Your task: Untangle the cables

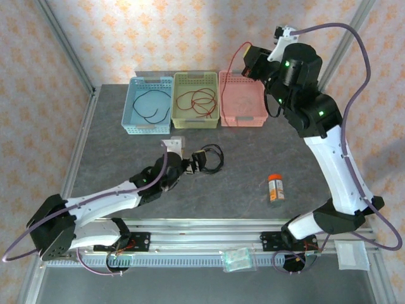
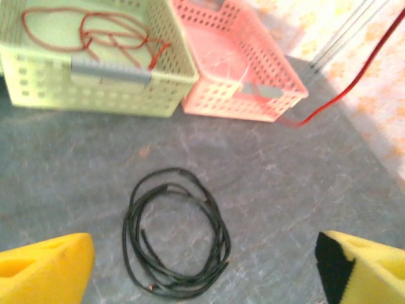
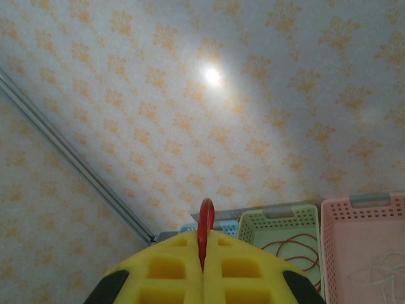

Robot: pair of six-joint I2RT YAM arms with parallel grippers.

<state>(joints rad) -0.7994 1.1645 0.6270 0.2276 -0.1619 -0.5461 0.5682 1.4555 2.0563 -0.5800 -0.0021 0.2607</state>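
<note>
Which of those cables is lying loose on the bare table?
The coiled black cable in front of the left end effector. The rest sit in baskets, except a red cable hanging from the right end effector.

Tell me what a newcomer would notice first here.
The right gripper, raised high above the pink basket, is shut on a red cable that dangles down beside that basket. Nearer the arm bases, the left gripper stands open at a coiled black cable lying on the grey table.
</note>
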